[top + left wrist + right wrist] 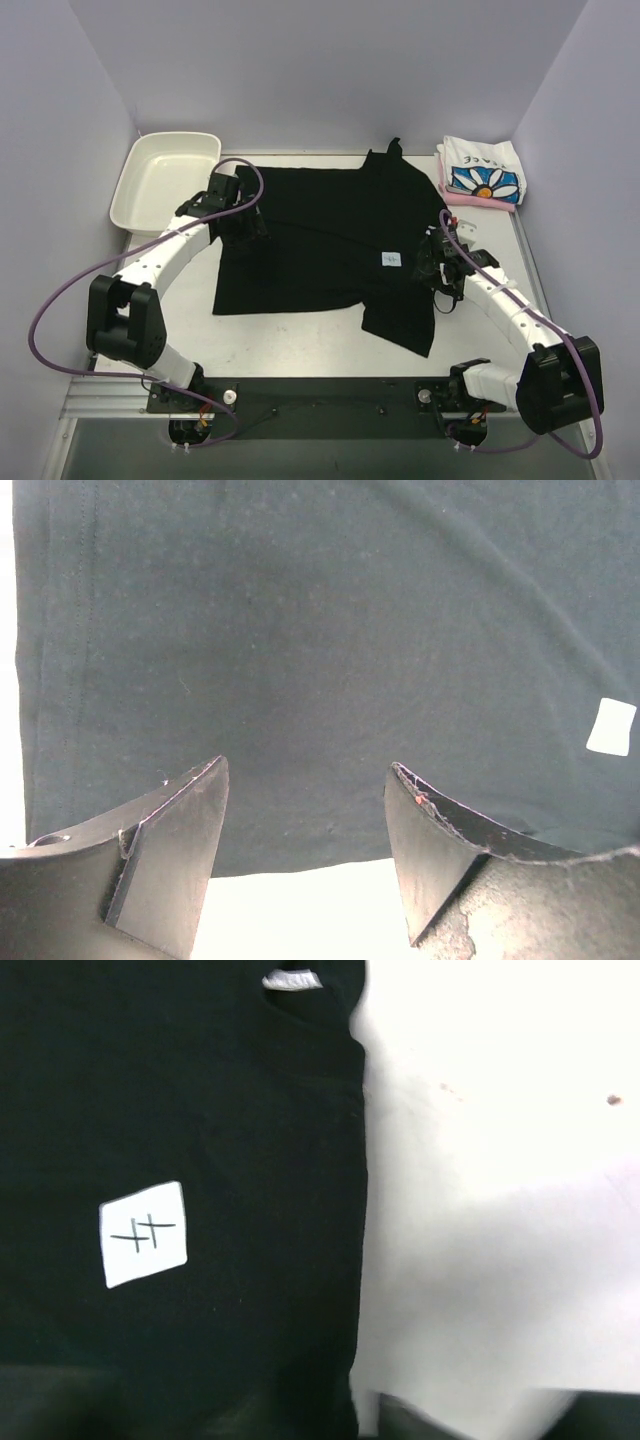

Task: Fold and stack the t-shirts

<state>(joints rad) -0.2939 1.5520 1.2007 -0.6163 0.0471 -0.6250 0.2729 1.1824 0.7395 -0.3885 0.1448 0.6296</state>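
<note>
- Here, the left gripper (pixel 307 770) has its jaws well apart. The left wrist view shows both dark fingers (pixel 170 850) with a wide gap between them and nothing in it.
- Behind this gap lies the black t-shirt (pixel 320 660). Its hem runs across the gap, and the pale table (pixel 290 920) shows at 6 o'clock.
- The same view catches the small white tag (pixel 610 726) at 3 o'clock. The top view shows it only as a tiny spot.
- The right gripper (pixel 440 262) sits at the right edge of the black t-shirt, at about 3 o'clock from its middle.
- I cannot tell how its jaws stand. The top view is too small, and the right wrist view shows only dark blurred shapes at 6 o'clock.
- The right wrist view gives instead a close look at the tag, which has thin crossed pen strokes, and at the shirt edge against the bright table.
- Only the top view shows the whole black t-shirt. It lies spread in the middle of the table, and a crooked panel on its right side reaches toward 5 o'clock.
- At 2 o'clock, apart from the black shirt, the white daisy t-shirt (pixel 483 172) lies folded on top of the pink t-shirt (pixel 480 201).
- At 10 o'clock stands the white tray (pixel 135 195), just beside the left arm.
</note>
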